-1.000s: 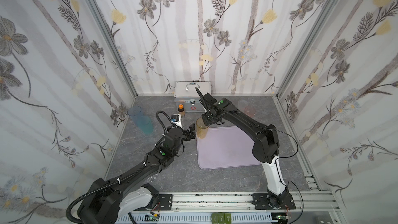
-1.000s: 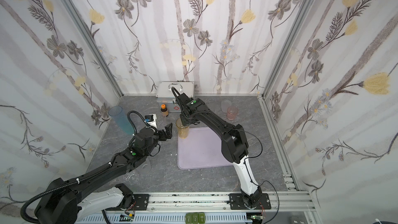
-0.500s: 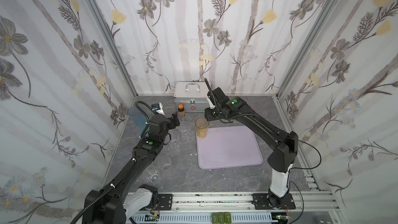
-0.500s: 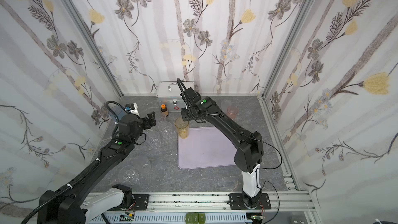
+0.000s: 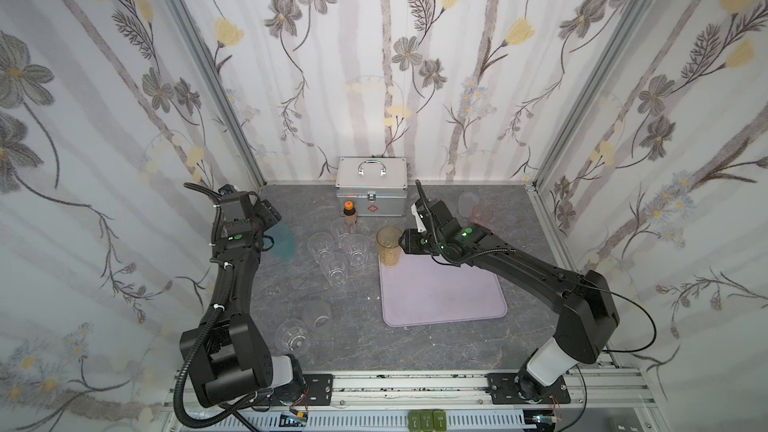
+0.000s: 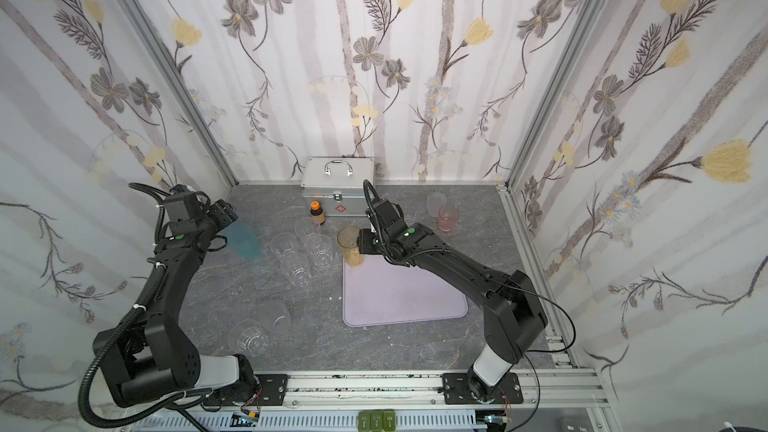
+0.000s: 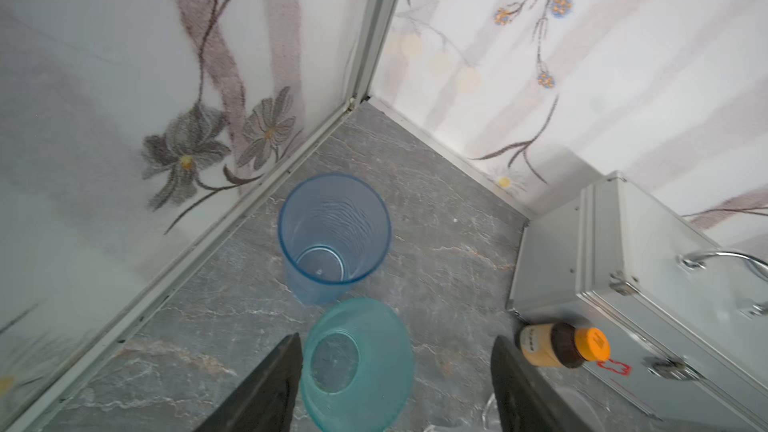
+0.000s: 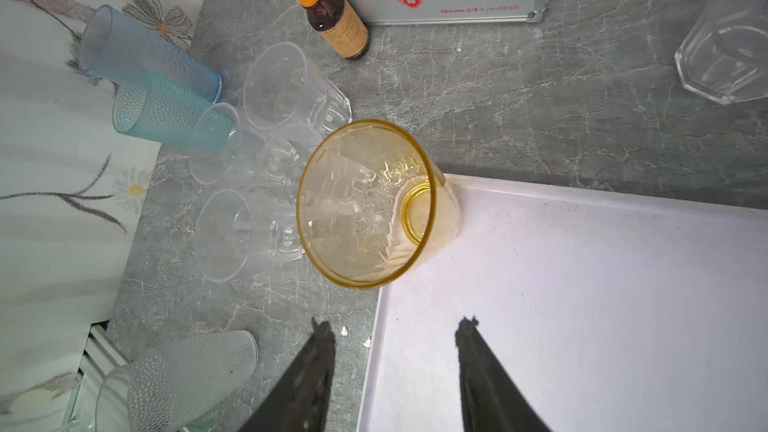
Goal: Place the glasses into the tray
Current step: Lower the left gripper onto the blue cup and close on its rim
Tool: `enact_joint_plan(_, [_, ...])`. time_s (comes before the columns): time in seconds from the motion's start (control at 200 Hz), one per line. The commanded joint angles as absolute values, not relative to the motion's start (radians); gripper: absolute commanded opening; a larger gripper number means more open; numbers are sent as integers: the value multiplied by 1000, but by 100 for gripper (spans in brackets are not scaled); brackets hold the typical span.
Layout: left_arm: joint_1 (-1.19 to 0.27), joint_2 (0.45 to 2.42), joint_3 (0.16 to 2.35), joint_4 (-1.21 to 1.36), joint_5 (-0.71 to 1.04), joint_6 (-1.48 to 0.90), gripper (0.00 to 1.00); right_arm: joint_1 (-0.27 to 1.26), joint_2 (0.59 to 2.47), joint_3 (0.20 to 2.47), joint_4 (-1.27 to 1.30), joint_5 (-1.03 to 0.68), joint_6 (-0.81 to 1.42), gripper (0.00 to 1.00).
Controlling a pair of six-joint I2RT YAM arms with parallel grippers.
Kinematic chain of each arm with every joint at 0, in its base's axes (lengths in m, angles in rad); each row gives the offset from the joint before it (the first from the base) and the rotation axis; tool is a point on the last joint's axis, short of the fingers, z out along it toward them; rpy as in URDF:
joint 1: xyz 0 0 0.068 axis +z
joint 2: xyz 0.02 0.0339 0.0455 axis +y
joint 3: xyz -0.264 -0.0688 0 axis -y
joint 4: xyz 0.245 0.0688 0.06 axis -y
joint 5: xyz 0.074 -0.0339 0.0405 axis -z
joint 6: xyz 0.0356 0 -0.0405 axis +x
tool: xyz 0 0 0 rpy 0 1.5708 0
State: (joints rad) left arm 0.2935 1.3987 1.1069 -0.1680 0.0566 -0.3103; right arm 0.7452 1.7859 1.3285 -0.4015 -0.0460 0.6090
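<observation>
Left gripper (image 7: 395, 338) gapes, seemingly astride teal glass (image 7: 357, 363); right gripper (image 8: 395, 321) gapes over tray (image 8: 582, 284) edge

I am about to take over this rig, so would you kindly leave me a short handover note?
Right hand: open, empty, beside the amber glass, not touching it.
Left hand: open, lined up on the teal glass, not gripping it; blue glass next to it.
Done: amber glass upright in the tray's far left corner.
Left: eleven outside the tray: teal, blue, four clear glasses left of it, front clear glass and front frosted glass at the front left, pink glass and back frosted glass at the far right, one more clear glass seen only in the right wrist view.
</observation>
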Motion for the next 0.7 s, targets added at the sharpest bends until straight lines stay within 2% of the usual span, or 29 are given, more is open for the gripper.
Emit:
enact_joint_plan(0.0, [319, 1465, 1170, -221, 0, -256, 72, 747, 1760, 1294, -328, -26, 605, 49])
enact_joint_plan(0.275, [340, 1613, 1267, -222, -5, -242, 71, 747, 1747, 1274, -351, 1, 560, 49])
enact_joint_plan(0.695, [369, 1771, 1336, -223, 50, -244, 63, 746, 1723, 1225, -331, 15, 578, 48])
